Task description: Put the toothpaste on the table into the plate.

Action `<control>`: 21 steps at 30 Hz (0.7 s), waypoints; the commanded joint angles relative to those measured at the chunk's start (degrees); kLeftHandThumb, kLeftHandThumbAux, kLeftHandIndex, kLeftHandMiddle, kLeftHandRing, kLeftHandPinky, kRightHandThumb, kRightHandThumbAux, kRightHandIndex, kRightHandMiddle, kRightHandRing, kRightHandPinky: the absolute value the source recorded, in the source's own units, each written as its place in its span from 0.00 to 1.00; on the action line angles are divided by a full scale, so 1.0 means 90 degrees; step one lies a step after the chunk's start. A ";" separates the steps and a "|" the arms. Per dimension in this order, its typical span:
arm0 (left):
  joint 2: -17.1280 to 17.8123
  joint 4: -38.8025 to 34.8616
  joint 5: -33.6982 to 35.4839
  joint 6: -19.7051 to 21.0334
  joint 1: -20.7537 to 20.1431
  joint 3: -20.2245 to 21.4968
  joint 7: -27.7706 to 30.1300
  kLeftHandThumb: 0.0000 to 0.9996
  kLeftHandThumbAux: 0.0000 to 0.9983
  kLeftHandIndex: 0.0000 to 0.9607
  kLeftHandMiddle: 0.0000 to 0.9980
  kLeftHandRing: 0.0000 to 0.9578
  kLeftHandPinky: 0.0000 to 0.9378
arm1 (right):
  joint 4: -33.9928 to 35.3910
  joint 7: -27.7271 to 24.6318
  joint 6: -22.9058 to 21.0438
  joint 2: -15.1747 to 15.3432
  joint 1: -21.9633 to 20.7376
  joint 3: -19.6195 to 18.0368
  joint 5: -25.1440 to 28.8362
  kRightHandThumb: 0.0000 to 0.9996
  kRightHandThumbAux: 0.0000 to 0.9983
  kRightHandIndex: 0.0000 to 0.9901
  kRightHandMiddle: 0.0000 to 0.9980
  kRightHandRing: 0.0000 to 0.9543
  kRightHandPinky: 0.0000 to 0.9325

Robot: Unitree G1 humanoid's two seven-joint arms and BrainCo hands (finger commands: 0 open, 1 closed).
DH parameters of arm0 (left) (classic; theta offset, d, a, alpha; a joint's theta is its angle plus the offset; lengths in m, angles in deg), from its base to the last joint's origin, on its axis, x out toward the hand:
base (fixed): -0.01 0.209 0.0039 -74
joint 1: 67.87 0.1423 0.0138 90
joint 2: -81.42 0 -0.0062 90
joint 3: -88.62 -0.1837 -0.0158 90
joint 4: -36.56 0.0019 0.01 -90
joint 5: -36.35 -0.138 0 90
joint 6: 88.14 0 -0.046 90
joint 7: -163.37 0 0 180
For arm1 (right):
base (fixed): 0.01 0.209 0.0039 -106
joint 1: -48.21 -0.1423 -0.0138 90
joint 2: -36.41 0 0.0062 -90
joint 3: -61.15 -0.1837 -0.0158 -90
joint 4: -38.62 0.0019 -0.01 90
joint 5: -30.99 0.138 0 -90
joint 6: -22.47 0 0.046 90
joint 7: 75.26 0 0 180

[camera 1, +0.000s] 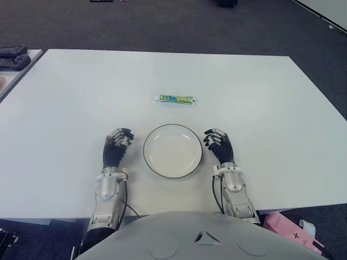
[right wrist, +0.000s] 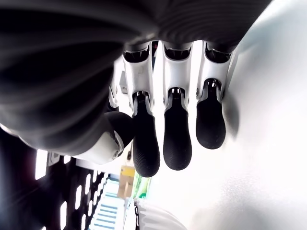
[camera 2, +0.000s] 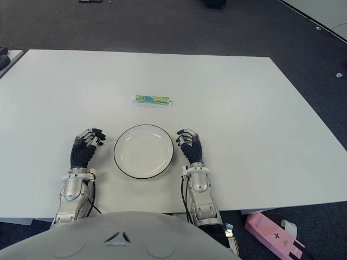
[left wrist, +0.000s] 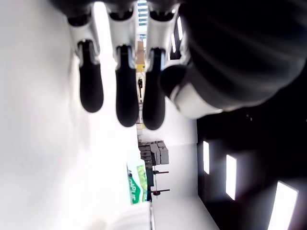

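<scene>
A green and white toothpaste tube (camera 1: 174,99) lies flat on the white table (camera 1: 260,108), just beyond the plate. The white plate with a dark rim (camera 1: 172,150) sits near the table's front edge and holds nothing. My left hand (camera 1: 117,144) shows just left of the plate and my right hand (camera 1: 218,144) just right of it. Both hands have loosely relaxed fingers that hold nothing, as the left wrist view's fingers (left wrist: 127,91) and the right wrist view's fingers (right wrist: 176,129) show. The tube (left wrist: 135,187) also appears far off in the left wrist view.
Dark controllers (camera 1: 13,57) lie on a second table at the far left. A pink box (camera 2: 274,234) sits on the floor at the front right. Dark carpet (camera 1: 162,24) surrounds the table.
</scene>
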State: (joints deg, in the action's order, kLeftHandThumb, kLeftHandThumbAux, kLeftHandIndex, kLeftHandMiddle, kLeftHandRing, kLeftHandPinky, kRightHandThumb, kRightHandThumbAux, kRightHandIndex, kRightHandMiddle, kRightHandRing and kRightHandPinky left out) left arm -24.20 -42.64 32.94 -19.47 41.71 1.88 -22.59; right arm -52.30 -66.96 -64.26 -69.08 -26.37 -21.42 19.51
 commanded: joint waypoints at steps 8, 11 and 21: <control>-0.0071 0.0290 -0.0045 0.0218 0.0071 -0.0061 -0.0008 0.71 0.72 0.44 0.50 0.52 0.53 | -0.0272 -0.0269 0.0126 0.0587 -0.0376 -0.0239 -0.0127 0.71 0.73 0.44 0.62 0.66 0.67; -0.0091 0.0304 -0.0072 0.0242 0.0056 -0.0058 -0.0052 0.71 0.72 0.44 0.50 0.52 0.53 | -0.0203 -0.0582 0.0364 0.1112 -0.0647 -0.0362 -0.0203 0.71 0.73 0.44 0.63 0.66 0.67; -0.0118 0.0331 -0.0092 0.0239 0.0047 -0.0048 -0.0078 0.71 0.72 0.44 0.50 0.52 0.52 | -0.0403 -0.0819 0.0859 0.2048 -0.1544 -0.0286 -0.0858 0.71 0.73 0.44 0.63 0.66 0.69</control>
State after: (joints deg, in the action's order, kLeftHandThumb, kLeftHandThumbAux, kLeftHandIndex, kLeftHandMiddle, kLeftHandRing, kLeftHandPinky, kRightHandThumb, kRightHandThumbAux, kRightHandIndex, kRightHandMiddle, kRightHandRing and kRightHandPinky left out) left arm -24.84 -42.00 32.81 -19.46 41.31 1.90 -22.87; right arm -54.08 -73.30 -58.17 -52.27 -36.34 -25.14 14.10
